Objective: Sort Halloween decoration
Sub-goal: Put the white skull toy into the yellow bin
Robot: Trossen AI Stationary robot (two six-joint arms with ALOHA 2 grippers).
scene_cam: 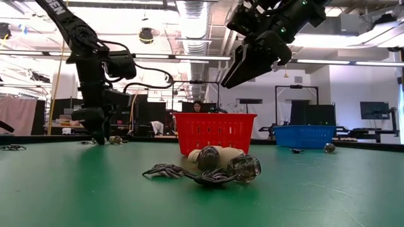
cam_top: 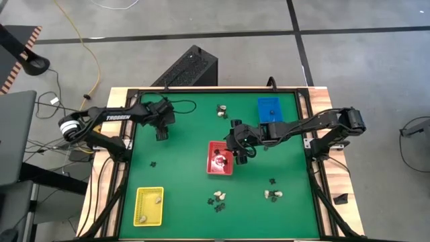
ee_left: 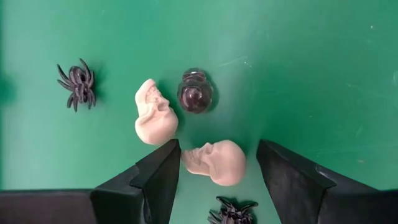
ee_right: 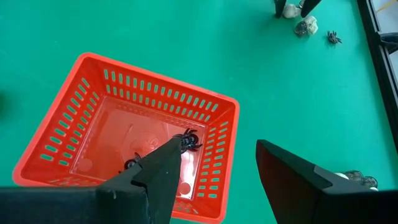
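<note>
Skull [ee_left: 217, 162], a little cream one, lies on its side right between the left gripper's [ee_left: 217, 177] half-open fingers, long way across the gap. Right gripper [ee_right: 217, 180], open and empty too, hangs over the red basket [ee_right: 59, 134] with spiders [ee_right: 189, 140] inside.

The scene is brightly and evenly lit from ceiling strip lights [scene_cam: 201, 58] seen behind the red basket [scene_cam: 215, 132]. Only soft, short shadows are cast beside the basket. The room beyond it is rendered slightly soft.
</note>
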